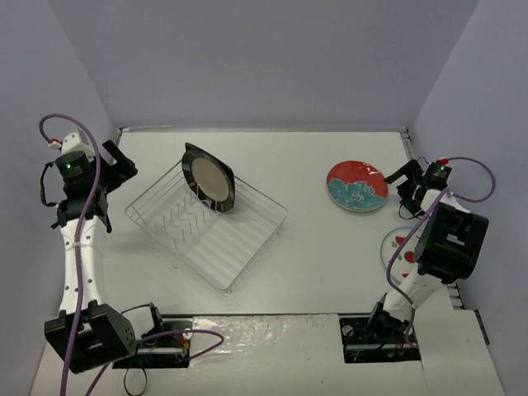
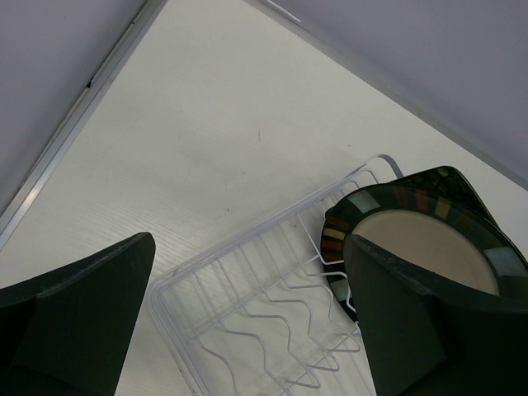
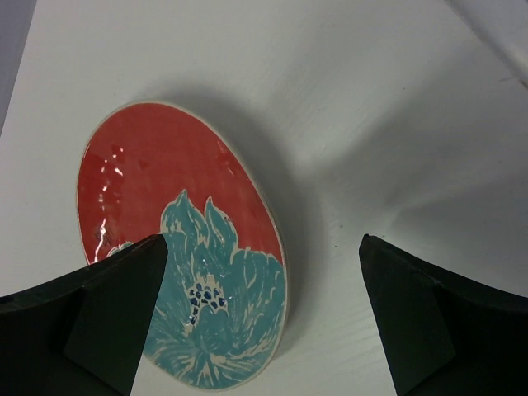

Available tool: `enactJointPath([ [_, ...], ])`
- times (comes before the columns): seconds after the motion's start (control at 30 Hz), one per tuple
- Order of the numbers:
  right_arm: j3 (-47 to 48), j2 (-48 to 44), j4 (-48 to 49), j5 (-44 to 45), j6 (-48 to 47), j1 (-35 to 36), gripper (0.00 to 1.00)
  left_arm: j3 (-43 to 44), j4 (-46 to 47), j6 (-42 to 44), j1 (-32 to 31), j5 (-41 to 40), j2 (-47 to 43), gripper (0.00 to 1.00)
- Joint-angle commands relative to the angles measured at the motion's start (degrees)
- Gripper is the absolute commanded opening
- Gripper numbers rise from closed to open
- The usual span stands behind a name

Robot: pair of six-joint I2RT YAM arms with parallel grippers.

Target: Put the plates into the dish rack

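We see our left pincer [image 2: 249, 239] spread wide and holding nothing. Just ahead of it and lower lies the wire rack [image 2: 247, 305]. The beige striped plate [image 2: 421, 243] stands on edge in the rack past the pincer's right finger, with the black square plate [image 2: 450, 175] close behind it. Our right pincer [image 3: 262, 239] is also wide and empty. The red-and-teal plate [image 3: 181, 247] lies flat on the table [image 3: 371, 99] ahead of its left finger. The small white plate [image 1: 393, 247] with red triangles sits back behind that pincer, partly hidden under the arm.
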Motion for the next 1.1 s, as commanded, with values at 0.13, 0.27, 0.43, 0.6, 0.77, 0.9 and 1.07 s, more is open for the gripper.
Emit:
enactJointPath([
  [0.13, -1.2, 2.3, 9.7, -11.3, 0.7, -1.1, 1.0, 1.0, 3.4, 0.0, 0.4, -0.6, -0.9, 0.97],
  [0.27, -3.1, 4.0, 11.3, -14.0, 0.1, -1.1, 0.95, 0.9, 3.7, -0.2, 0.4, -0.8, -0.7, 0.97],
  [0.43, -5.5, 5.0, 13.8, -18.5, 0.8, -1.4, 0.94, 1.2, 3.6, -0.3, 0.4, -0.8, -0.5, 0.97],
  [0.6, -7.3, 6.2, 16.5, -24.0, 1.1, -2.2, 0.93, 0.9, 3.9, -0.6, 0.4, -0.8, -0.6, 0.97],
  [0.77, -8.3, 9.7, 19.9, -29.2, 2.3, -3.4, 0.91, 1.0, 3.7, -0.6, 0.4, -0.6, -0.9, 0.97],
  [0.9, -8.9, 12.0, 22.7, -32.2, 3.6, -4.5, 0.91, 0.7, 3.5, -0.4, 0.4, -0.9, -1.7, 0.97],
  [1.07, -8.4, 12.8, 21.8, -32.2, 2.5, -4.7, 0.91, 0.5, 3.6, -0.1, 0.4, -1.3, -2.7, 0.97],
])
